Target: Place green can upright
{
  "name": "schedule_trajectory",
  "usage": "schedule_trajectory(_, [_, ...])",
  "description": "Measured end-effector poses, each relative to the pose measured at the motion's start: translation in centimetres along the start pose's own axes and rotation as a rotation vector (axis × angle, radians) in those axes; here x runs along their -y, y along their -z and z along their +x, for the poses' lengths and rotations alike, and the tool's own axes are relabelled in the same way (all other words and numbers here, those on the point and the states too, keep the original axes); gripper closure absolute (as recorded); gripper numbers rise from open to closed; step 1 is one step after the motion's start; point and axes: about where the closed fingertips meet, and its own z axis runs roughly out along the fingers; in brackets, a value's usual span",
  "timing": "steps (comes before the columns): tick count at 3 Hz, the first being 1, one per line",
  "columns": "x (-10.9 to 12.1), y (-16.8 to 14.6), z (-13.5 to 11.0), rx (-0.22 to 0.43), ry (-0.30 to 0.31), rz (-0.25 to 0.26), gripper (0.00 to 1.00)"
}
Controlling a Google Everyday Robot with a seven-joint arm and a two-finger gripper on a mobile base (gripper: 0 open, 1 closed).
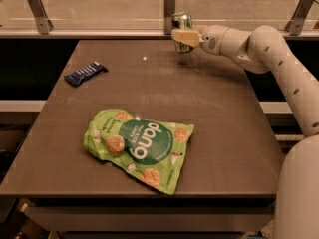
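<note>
Tool (182,35): at 12 o'clock of the surface (224,133), near its far edge, with fingers pinching the can across its middle.
Can (181,21): held in the tool and close to upright. Whether its base touches the surface cannot be told.
Bag (137,146): lies flat at 6 o'clock, well apart from the can.
Bar (85,73): at 10 o'clock, well apart from the can.
Risk, tipping: if the tool releases with the base off the surface or the can tilted, it would likely land on its rim and topple.
Risk, rolling: a toppled round can would probably roll. The far edge is near, so it could leave the surface.
Risk, drag: fingers that part unevenly, or a sideways retreat, could pull the can over.
Risk, slip: pushing down too hard could shift the smooth can in the grip.
</note>
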Motion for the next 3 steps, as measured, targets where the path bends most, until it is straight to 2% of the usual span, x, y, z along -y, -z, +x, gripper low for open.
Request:
schedule_trajectory(1, [0.4,1.2,0.4,0.057,-0.008,0.001,1.00])
schedule_trajectory(2, [1.1,3.5,1.6,0.122,-0.018,0.034,1.00])
schedule_trajectory(3, [1.0,3.5,1.6,0.122,-0.017,0.033,1.00])
